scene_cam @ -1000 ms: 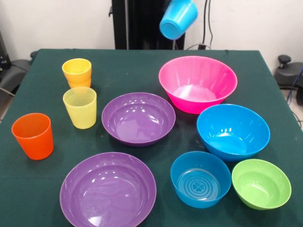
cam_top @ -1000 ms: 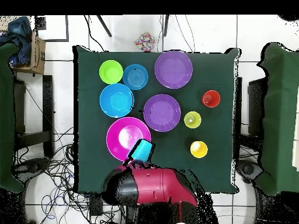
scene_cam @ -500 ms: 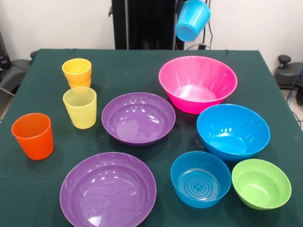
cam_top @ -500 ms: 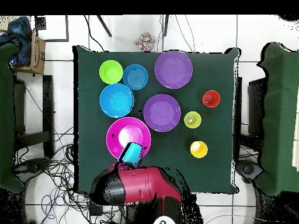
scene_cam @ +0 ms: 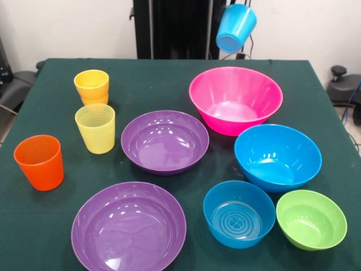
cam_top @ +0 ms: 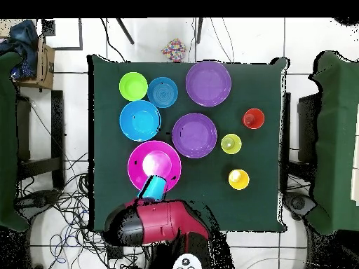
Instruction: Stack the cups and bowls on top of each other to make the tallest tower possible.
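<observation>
The light blue cup [scene_cam: 236, 27] hangs tilted, base down, above the big pink bowl's [scene_cam: 265, 107] far edge; whether the jaws pinch it I cannot tell.

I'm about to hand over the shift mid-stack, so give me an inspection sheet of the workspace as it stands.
Surface: green cloth table, flat.
Job's things: light blue cup held tilted in the air above the pink bowl. On the table: two purple bowls, big blue bowl, small blue bowl, green bowl, orange cup, ribbed yellow cup, amber cups nested. No tower yet.
Clutter: nothing seen on the table.
Gripper: hidden behind the cup; arm at the table edge.
Cables: loose cables on the floor.
Surroundings: small colourful object on the floor.
</observation>
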